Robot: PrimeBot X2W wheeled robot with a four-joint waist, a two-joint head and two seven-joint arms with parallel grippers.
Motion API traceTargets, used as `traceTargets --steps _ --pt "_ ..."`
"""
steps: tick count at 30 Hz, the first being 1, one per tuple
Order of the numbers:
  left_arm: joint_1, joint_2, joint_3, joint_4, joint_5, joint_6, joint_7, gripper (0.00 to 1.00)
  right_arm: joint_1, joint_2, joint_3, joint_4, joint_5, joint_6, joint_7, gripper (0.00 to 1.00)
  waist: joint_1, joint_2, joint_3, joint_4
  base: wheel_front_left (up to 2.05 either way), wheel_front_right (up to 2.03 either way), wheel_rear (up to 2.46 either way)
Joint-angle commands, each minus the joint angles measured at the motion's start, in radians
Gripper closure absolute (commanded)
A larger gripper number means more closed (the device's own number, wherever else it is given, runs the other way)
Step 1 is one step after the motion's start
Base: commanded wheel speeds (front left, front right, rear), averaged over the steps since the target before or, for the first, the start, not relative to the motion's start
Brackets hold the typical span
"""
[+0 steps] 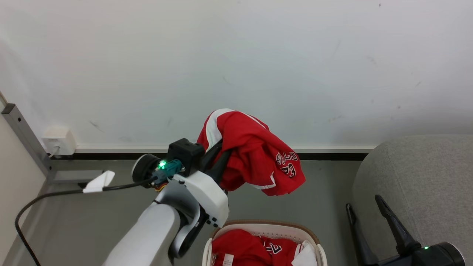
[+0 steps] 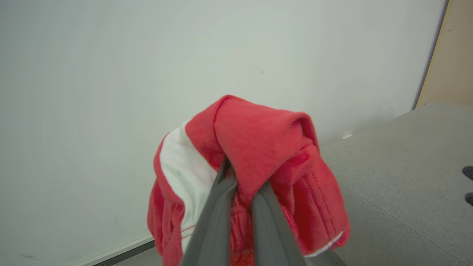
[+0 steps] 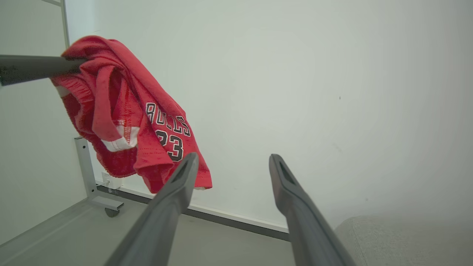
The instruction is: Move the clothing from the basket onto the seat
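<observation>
The left gripper [image 1: 218, 152] is clamping a red Bulls garment [image 1: 255, 155], its two fingers pressing together on a fold of the cloth. The garment is hanging in the air above the basket [image 1: 273, 222], in front of the white wall [image 1: 258, 55]. More red clothing [image 1: 240, 249] is lying inside the basket. The right gripper [image 1: 364, 207] is hovering with fingers spread and empty over the edge of the grey seat [image 1: 417, 177], just right of the basket

White wall [image 1: 236, 55], grey floor [image 1: 92, 221], perhaps a socket box [image 1: 58, 140] low left
</observation>
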Motion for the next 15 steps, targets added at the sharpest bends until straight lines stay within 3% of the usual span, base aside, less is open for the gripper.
traceTargets --steps 1,10,15 --pt "0.018 0.007 0.000 -0.008 -0.002 0.004 0.004 1.00 -0.017 -0.015 0.014 -0.009 -0.004 -0.002 0.000 0.00 0.0001 -0.0001 0.001 -0.001 0.00 0.00 0.00" --pt "0.033 0.001 -0.026 -0.029 -0.005 0.005 0.021 1.00 -0.174 -0.123 0.244 0.023 0.046 -0.002 0.000 0.00 0.0001 -0.0001 0.001 -0.003 0.00 0.00 0.00" --pt "0.030 -0.004 -0.040 -0.027 -0.004 0.003 0.027 1.00 -0.303 -0.133 0.361 0.099 0.083 -0.002 0.004 0.00 0.0001 -0.0001 -0.001 -0.006 0.00 0.00 0.00"
